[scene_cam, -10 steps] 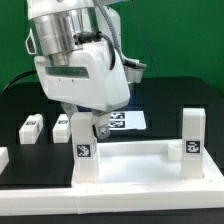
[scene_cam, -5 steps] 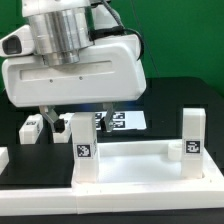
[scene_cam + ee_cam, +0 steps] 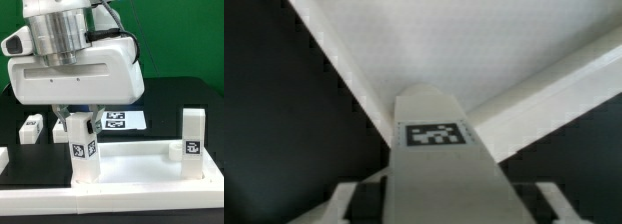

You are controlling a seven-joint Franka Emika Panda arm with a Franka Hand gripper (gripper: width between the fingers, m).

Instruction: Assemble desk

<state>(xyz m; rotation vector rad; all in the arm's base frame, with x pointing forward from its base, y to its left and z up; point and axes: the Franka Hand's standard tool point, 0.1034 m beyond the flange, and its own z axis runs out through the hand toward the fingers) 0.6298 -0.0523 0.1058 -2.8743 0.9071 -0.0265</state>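
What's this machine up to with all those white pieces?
A robot arm is putting a small desk together. Its fingers are closed around a white leg that stands upright in a corner of the tabletop, on the exterior view's left. A second leg stands in the corner on the right. A loose leg lies on the black table.

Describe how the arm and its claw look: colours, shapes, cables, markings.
The arm ends in a smooth silver-grey cylinder above a broad glossy white housing with rounded edges. A small white module juts out at the exterior view's left. The claw has two short greyish fingers. A black cable runs over the housing; no marking shows clearly on the arm.
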